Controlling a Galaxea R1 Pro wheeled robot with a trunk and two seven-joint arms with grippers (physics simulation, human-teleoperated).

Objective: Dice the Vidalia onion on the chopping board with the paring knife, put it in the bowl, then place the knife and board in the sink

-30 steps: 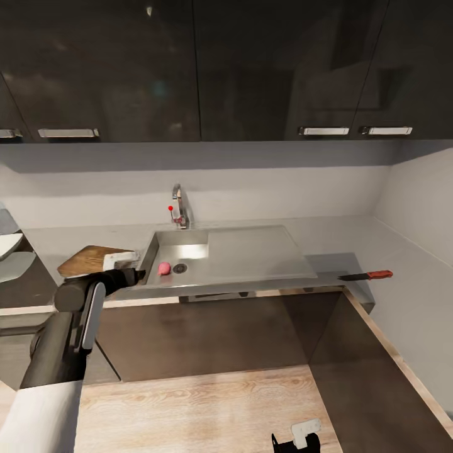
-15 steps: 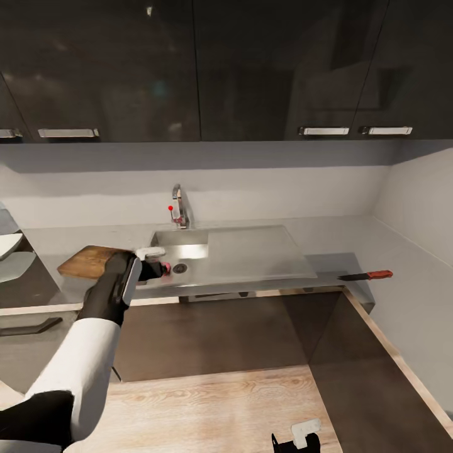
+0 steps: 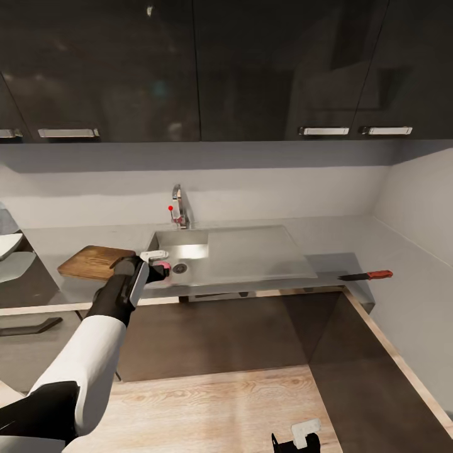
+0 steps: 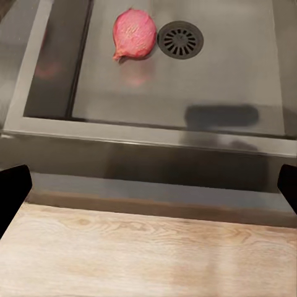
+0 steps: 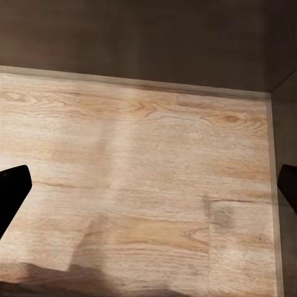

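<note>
The Vidalia onion (image 4: 134, 33), pink-red in this render, lies on the floor of the sink (image 3: 189, 237) basin, just beside the round drain (image 4: 180, 39). The basin holds no other item. The chrome tap (image 3: 179, 208) with its red dot stands at the back rim. No readable writing is visible.

The chopping board (image 3: 94, 260) rests on the countertop (image 3: 352, 242) beside the basin. The paring knife (image 3: 366, 275) lies on the countertop, well apart from the drainboard.

The left gripper (image 4: 148, 189) hangs at the basin's front edge, fingers spread wide, holding and touching nothing. The right gripper (image 5: 148, 185) is likewise spread wide, empty, above the wooden floor (image 5: 142, 185)
</note>
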